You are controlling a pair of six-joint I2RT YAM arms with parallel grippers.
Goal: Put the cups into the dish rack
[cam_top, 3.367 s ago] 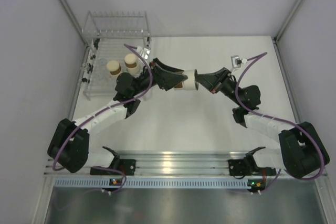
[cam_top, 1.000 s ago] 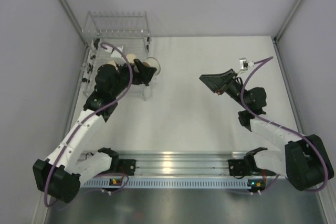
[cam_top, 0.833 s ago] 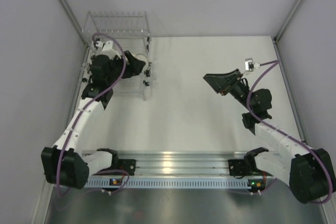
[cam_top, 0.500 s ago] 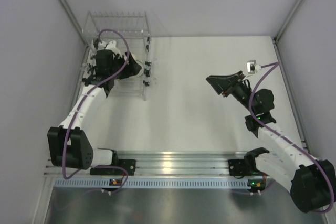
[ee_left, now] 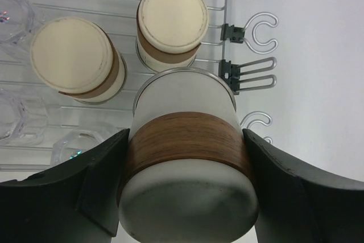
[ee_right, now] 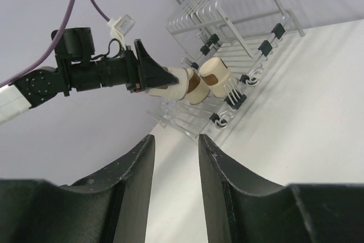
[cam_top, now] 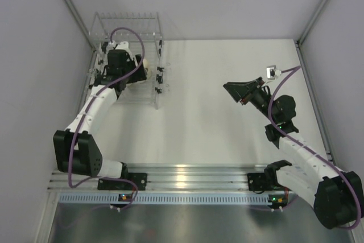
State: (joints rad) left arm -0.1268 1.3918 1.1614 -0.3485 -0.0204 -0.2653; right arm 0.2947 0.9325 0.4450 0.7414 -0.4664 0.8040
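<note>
Over the right half of the surface, right gripper hangs with jaws narrowly apart, holding nothing. At the far-left corner, left gripper jaws clamp a brown-banded cream cup, mouth toward the dish rack. Beyond it stand two inverted cream cups, with clear cups toward the left edge.
</note>
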